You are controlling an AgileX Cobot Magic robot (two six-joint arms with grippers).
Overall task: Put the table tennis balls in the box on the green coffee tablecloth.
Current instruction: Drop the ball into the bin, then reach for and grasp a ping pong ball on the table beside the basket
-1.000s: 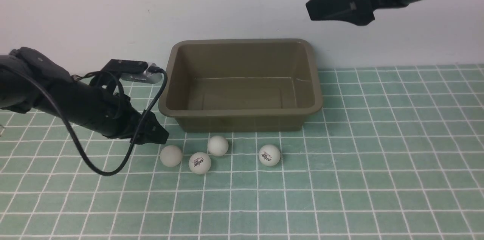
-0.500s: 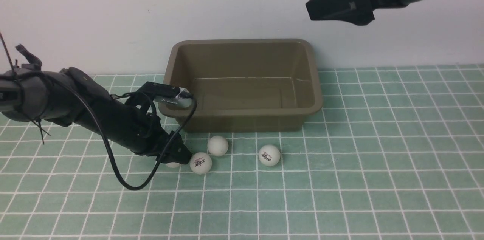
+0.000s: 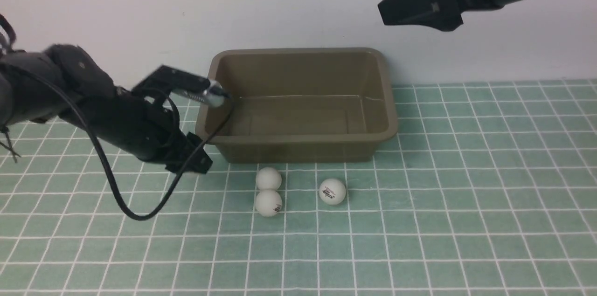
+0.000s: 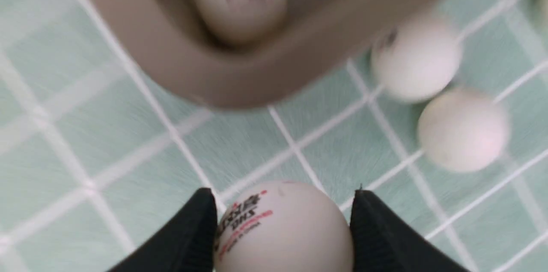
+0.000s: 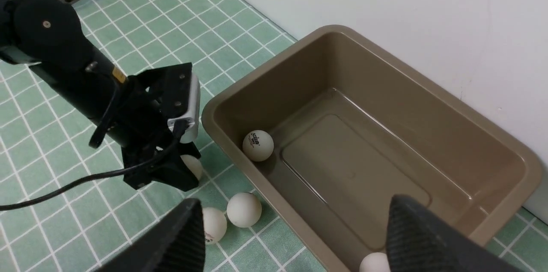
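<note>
My left gripper (image 3: 198, 164) hangs just off the box's front-left corner, shut on a table tennis ball (image 4: 282, 229) with a printed logo; its black fingers (image 4: 192, 233) press both sides. That ball (image 5: 193, 165) barely shows in the right wrist view. Three balls lie on the green coffee tablecloth (image 3: 466, 193) before the olive-brown box (image 3: 298, 149): two touching (image 3: 268, 178) (image 3: 268, 203), one to their right (image 3: 333, 191). Inside the box rest one ball (image 5: 257, 145) near the left corner and another (image 5: 374, 263) near the front wall. My right gripper (image 3: 406, 9) hovers high over the box's right end, open and empty.
A white wall rises right behind the box. The left arm's black cable (image 3: 135, 214) loops down onto the cloth to the left of the balls.
My left gripper dropped onto the leftmost ball, closed on it and lifted it back toward the box corner. The logo ball rolled right, up against its neighbour. The right arm stayed still.
</note>
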